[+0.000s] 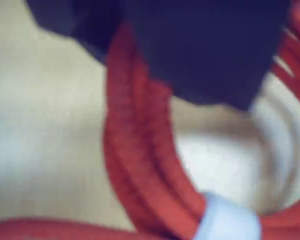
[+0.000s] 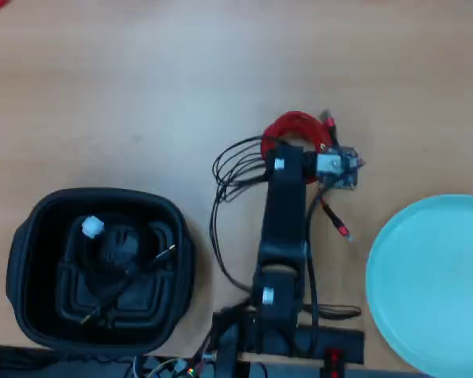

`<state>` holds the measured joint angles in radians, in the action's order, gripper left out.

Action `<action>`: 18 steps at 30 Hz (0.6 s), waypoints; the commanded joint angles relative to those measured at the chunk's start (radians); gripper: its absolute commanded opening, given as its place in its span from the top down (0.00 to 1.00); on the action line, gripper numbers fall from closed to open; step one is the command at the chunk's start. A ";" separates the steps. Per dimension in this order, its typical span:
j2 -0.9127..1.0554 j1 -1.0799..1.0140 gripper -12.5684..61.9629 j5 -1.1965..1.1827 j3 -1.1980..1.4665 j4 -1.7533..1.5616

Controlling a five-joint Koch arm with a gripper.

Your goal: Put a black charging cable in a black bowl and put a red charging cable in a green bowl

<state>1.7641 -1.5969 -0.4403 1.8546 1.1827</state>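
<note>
The red charging cable (image 2: 296, 126) hangs coiled above the wooden table at the arm's tip. Up close in the wrist view, the red charging cable (image 1: 140, 150) fills the frame, blurred, with a white tie (image 1: 227, 220) at the bottom. My gripper (image 2: 290, 148) holds the coil's near edge between its jaws. A dark jaw covers the top of the wrist view. The black charging cable (image 2: 114, 246) rests coiled inside the black bowl (image 2: 24, 236) at the left. At the right edge sits the empty green bowl (image 2: 433, 276).
Thin loose black wires (image 2: 229, 169) from the arm loop over the table left of the gripper. A red plug end (image 2: 343, 230) trails to the right of the arm. The arm's base (image 2: 272, 335) stands at the bottom edge between both bowls.
</note>
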 commanded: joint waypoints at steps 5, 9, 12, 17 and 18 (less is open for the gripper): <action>0.377 -0.100 0.94 0.006 -0.049 -0.014; 0.426 -0.216 0.94 0.046 -0.041 -0.067; 0.426 -0.331 0.94 0.100 -0.035 -0.077; 0.430 -0.538 0.94 0.187 -0.041 -0.104; 0.430 -0.583 0.94 0.199 -0.040 -0.114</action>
<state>2.1522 -2.1184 -0.2899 1.8715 1.1858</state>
